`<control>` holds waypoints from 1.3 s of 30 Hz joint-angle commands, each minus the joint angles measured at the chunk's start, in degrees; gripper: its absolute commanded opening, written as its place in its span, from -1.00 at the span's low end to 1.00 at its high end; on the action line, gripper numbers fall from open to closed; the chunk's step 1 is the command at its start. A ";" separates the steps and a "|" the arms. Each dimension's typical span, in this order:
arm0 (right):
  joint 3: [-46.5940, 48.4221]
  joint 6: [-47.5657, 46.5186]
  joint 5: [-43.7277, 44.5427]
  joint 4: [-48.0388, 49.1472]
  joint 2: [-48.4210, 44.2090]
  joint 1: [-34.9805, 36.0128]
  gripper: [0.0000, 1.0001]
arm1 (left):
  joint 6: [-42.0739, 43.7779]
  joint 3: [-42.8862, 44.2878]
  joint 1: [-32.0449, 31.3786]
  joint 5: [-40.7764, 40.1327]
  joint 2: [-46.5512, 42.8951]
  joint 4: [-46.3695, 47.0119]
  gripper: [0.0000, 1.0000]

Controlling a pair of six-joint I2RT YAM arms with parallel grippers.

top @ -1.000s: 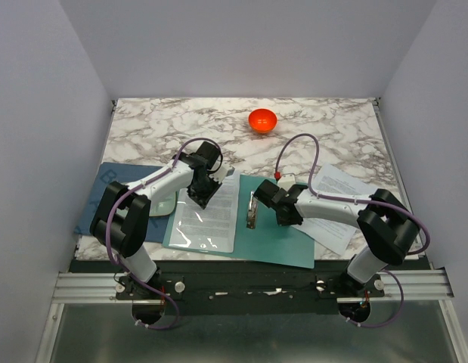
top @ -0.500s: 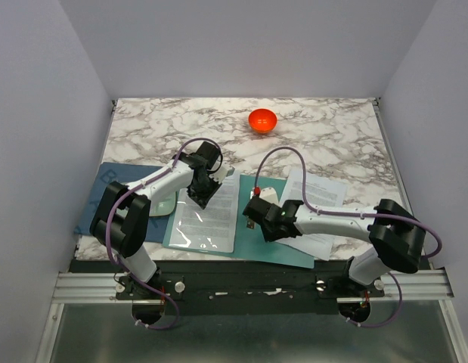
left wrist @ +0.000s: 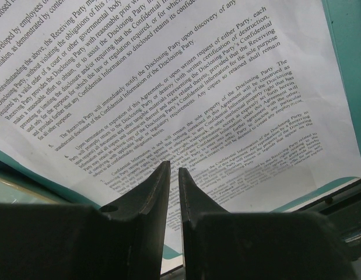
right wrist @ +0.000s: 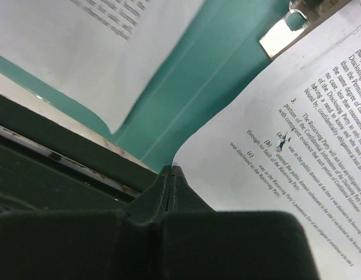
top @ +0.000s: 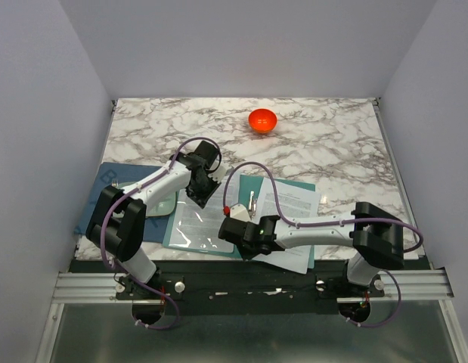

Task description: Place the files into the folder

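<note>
The teal folder (top: 244, 185) lies open near the table's front edge, its metal clip (top: 252, 203) in the middle. One printed sheet (top: 207, 219) lies on its left half. My left gripper (top: 199, 193) is over that sheet with its jaws almost together and nothing between them; it also shows in the left wrist view (left wrist: 174, 166), above the text (left wrist: 186, 87). My right gripper (top: 237, 231) is shut on the corner of a second sheet (top: 290, 215), which lies across the folder's right half. In the right wrist view the gripper (right wrist: 171, 168) pinches that sheet (right wrist: 285, 146) above the folder (right wrist: 209, 76).
An orange bowl (top: 262, 119) stands at the back centre. A dark blue mat (top: 105, 189) and a pale mint plate (top: 164, 204) lie left of the folder. The black rail (top: 249, 276) runs along the table's front edge, close to the right gripper.
My right gripper has moved left with the sheet, dragging it from the table's right side onto the folder's right half. The left gripper has stayed on the left sheet.
</note>
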 commanded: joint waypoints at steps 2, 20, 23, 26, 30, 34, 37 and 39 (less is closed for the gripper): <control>2.69 -3.15 -0.11 1.09 1.81 0.54 -0.99 | 0.43 -1.14 0.21 -0.46 -2.16 -0.76 -0.54; 1.38 3.94 9.72 -10.85 -16.98 -5.86 0.40 | 1.74 -1.06 0.12 -1.07 -3.12 -1.73 -0.54; -1.34 14.66 13.34 -19.19 -22.08 -15.52 0.40 | 2.01 -0.79 0.12 -1.42 -3.30 -2.08 -0.54; -6.88 17.59 10.37 -19.13 -26.29 -28.08 0.43 | 2.18 -0.44 0.21 -1.25 -3.39 -2.26 -0.54; -12.24 16.19 5.97 -13.25 -29.82 -40.05 0.62 | 2.10 -0.09 0.21 -0.90 -3.04 -2.26 -0.54; -12.61 14.60 4.03 -9.29 -26.67 -47.17 0.78 | 1.83 0.17 0.12 -0.37 -2.68 -2.34 -0.55; -11.20 13.46 3.06 -7.18 -22.19 -49.90 0.82 | 1.83 0.26 0.21 -0.11 -2.68 -2.34 -0.55; -11.02 12.93 2.45 -5.86 -20.26 -51.14 0.83 | 1.83 0.26 0.12 -0.11 -2.77 -2.43 -0.55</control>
